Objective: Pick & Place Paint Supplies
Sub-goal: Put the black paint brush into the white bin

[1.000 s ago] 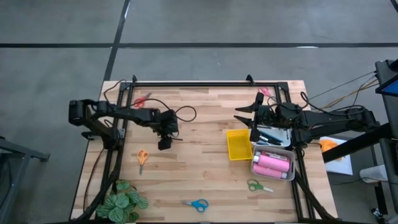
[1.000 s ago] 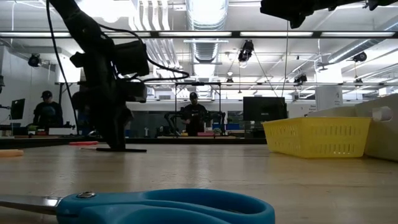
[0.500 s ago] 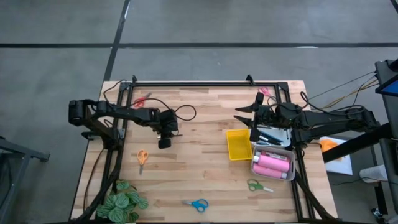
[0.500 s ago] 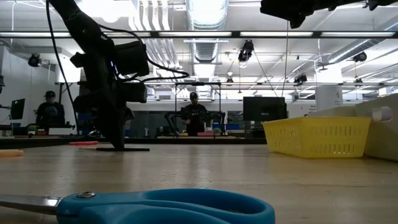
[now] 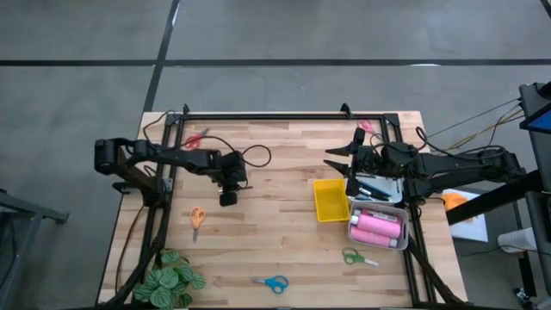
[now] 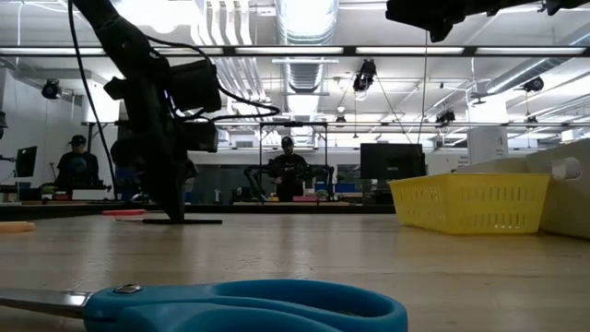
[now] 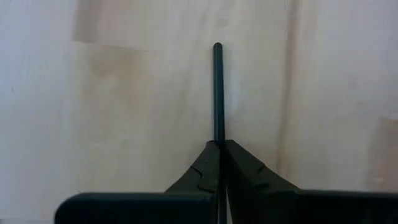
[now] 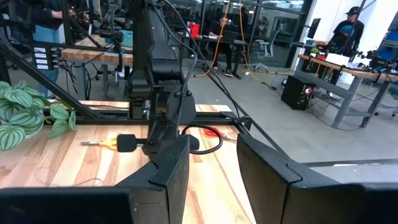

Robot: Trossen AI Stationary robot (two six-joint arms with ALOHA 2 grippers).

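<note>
Closed now where a second ago they stood apart, the left gripper's (image 5: 227,198) fingers (image 7: 239,171) pinch a thin black brush (image 7: 217,93) lying flat on the worktop (image 5: 275,241), left of centre. To do this well, I judge a straight lift should come first, checking the thin handle does not slip or swivel, before carrying it across toward the trays at the right edge. The right gripper (image 5: 338,161) waits above the yellow tray (image 5: 330,200), fingers partly apart, holding nothing visible, and may crowd the drop. Orange scissors (image 5: 197,218) lie just toward the near edge; green scissors (image 5: 356,257), blue scissors (image 5: 272,282) and the plant (image 5: 172,282) lie clear.
</note>
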